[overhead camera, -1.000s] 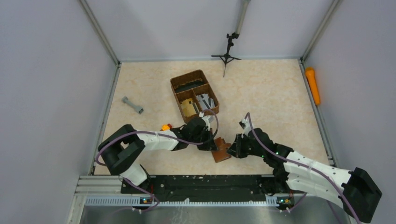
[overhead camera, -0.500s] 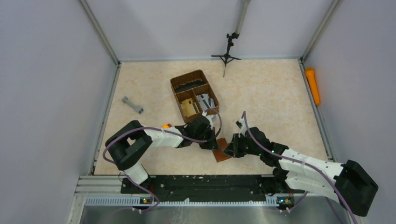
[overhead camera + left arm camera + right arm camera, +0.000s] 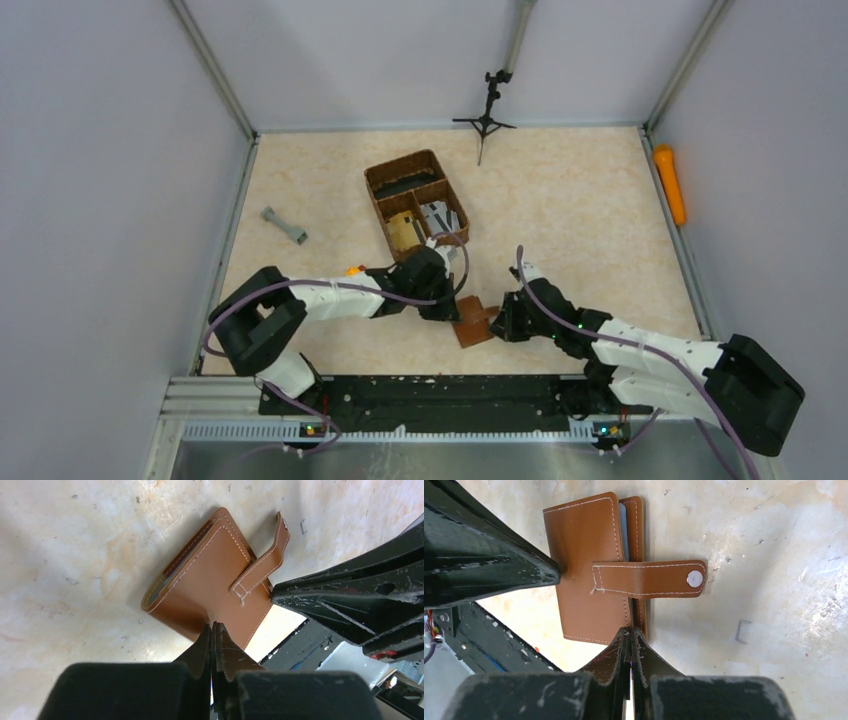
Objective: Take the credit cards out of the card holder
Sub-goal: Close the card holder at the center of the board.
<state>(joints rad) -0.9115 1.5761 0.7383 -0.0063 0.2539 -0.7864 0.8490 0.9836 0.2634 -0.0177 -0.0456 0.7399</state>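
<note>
Card holder (image 3: 476, 323) lies folded on the tabletop (image 3: 590, 210), near the woven basket (image 3: 400, 164), on its arm-base side. Strap tab (image 3: 649, 578) is unfastened, its free end lifted. A grey edge of the credit cards (image 3: 622, 527) shows between the covers. Left gripper (image 3: 212, 628): jaws pressed together, tips on the cover. Right gripper (image 3: 629, 631): jaws pressed together, tips at the holder's edge.

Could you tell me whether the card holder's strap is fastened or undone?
Undone: the strap juts free past the card holder's edge, its snap bare.

Beige marbled table (image 3: 580, 200) between pale grey walls (image 3: 100, 200).
</note>
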